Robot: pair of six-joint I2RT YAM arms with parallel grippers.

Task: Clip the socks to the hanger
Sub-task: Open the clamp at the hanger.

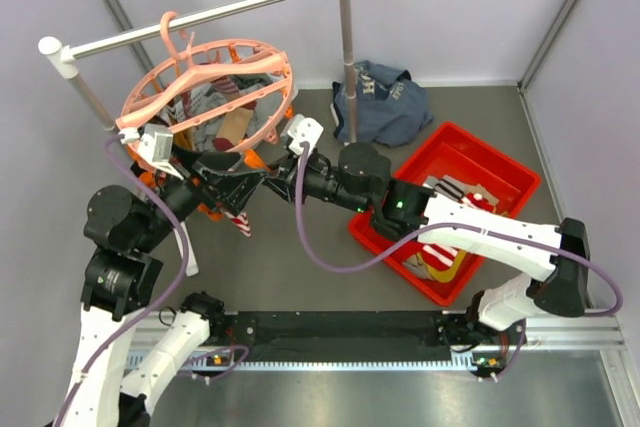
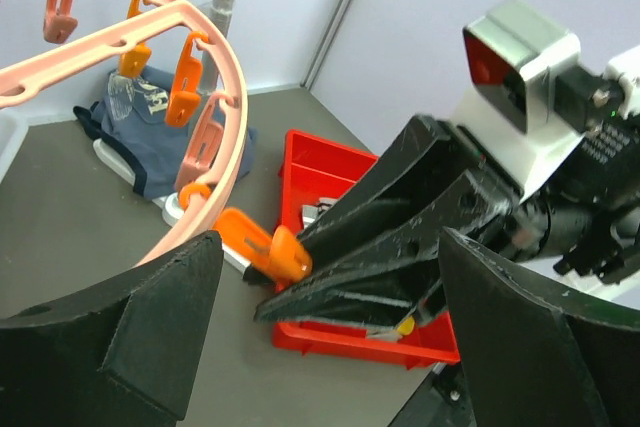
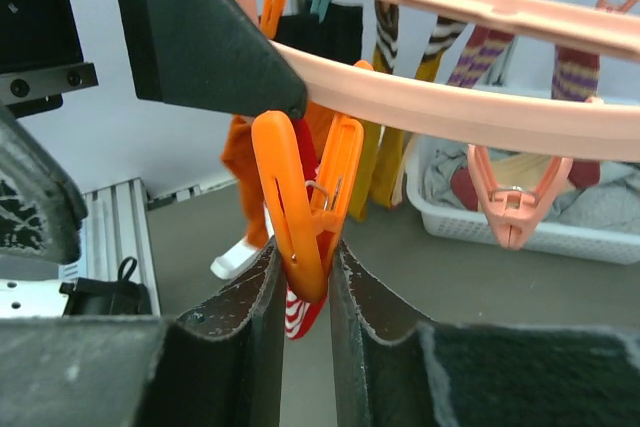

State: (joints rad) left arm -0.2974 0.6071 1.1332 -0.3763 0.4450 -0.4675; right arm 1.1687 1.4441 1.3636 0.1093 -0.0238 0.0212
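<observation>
Right wrist view: orange peg [image 3: 305, 207] hangs from salmon-pink hanger [image 3: 480, 112] rim.

A white-and-grey rail stand [image 1: 200, 19] is seen at the back of the grey table [image 1: 270, 277], its crossbar carried on two posts. A navy garment [image 1: 385, 102] with white lettering is left crumpled at the foot of the post on the right of the top view. A red tray [image 1: 500, 159] is set at an angle just beside the garment, nearer the front. A white slotted basket [image 3: 520, 232] is glimpsed at the right of the right wrist view.
</observation>
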